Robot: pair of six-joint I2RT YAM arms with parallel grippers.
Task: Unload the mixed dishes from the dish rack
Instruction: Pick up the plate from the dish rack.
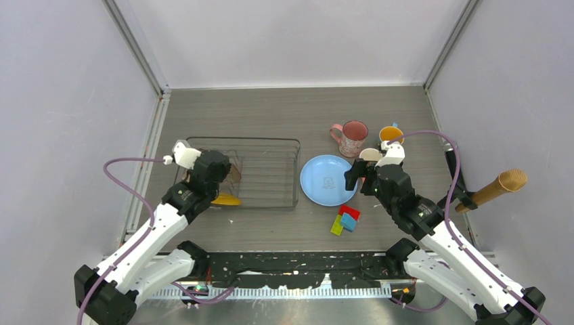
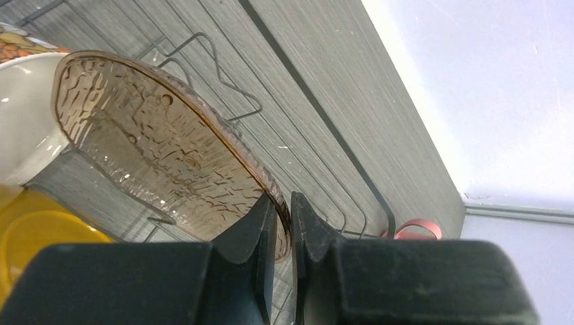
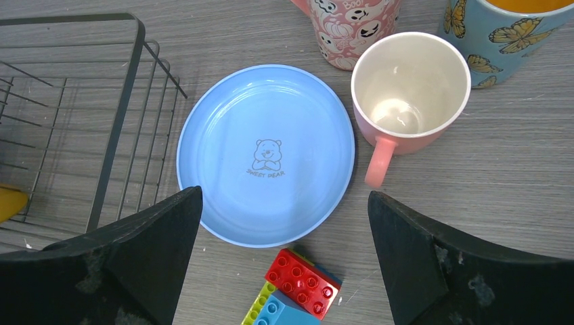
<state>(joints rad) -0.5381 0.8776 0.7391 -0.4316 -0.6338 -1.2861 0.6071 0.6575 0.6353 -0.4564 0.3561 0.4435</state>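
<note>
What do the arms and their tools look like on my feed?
The left arm and right arm both have white links with black joints and bases. A lilac cable loops along each, and a white camera housing sits on each wrist. The left tool and right tool have matte black, wedge-shaped fingers; the right's are scuffed.

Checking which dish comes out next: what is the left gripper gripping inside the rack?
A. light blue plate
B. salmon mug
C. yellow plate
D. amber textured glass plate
D: the left wrist view shows the left gripper clamping the rim of the amber textured glass plate, which stands in the dish rack.
</note>
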